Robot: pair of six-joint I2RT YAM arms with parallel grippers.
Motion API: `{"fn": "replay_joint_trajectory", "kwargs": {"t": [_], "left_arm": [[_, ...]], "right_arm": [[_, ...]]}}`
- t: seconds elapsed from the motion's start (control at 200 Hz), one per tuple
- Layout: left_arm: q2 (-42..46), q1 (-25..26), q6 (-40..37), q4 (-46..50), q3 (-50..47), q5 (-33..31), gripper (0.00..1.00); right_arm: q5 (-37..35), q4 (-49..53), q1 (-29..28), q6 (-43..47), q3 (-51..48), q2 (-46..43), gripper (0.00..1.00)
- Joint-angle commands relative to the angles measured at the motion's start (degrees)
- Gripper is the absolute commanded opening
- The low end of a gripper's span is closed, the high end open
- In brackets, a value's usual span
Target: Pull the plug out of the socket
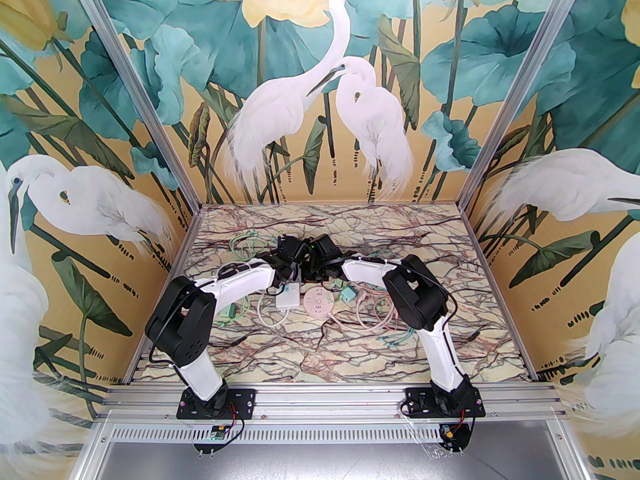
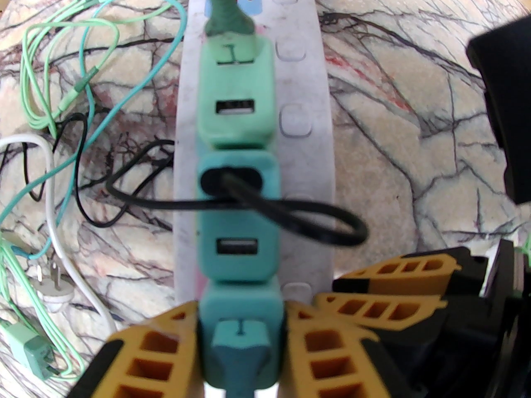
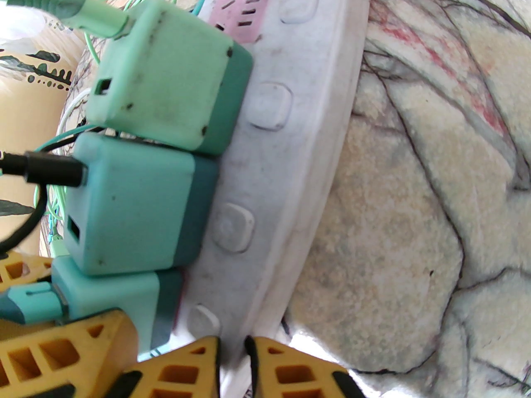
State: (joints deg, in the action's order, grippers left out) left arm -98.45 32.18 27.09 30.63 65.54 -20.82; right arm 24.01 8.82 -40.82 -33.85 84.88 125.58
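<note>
The plug (image 2: 240,299) is a blue-green block. It sits in the white power strip (image 2: 307,77), on its near part, but not at the very end. A blue-green cord end is stuck into its top. The left gripper (image 2: 241,307) is clamped on this plug, one yellow finger tight against each side.

The right gripper (image 3: 232,342) has its two yellow fingers close together. Their tips touch the power strip right beside that plug, by its button.

Two more blocks sit in the strip in a row, touching each other. The middle block (image 2: 236,218) is blue-green and has a black cord (image 2: 298,218) looping out of it. The far block (image 2: 236,98) is light green and has a green cord (image 2: 224,10) in it.

The strip lies flat near the middle of the worktop (image 1: 350,358), a bit closer to its far edge. Thin green wires (image 2: 62,56) lie in a tangle on its left. A round pink socket (image 1: 319,303) and the near end of the strip lie on the near side of the grippers.
</note>
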Motion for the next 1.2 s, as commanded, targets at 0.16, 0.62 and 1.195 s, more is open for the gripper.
{"fn": "replay_joint_trajectory", "kwargs": {"t": [0.16,0.62,1.195], "left_arm": [[7.27,-3.96,3.24,-2.34,-2.86,10.19,0.19],[9.7,-3.0,1.79,2.64,-1.63,3.57,0.19],[29.96,-16.56,1.11,5.42,-10.58,6.84,0.22]], "right_arm": [[-3.92,6.59,-1.28,0.58,-1.48,5.45,0.2],[-3.97,6.83,-1.37,0.64,-1.24,5.65,0.2],[-3.88,6.61,-1.8,0.53,-1.32,5.47,0.21]]}}
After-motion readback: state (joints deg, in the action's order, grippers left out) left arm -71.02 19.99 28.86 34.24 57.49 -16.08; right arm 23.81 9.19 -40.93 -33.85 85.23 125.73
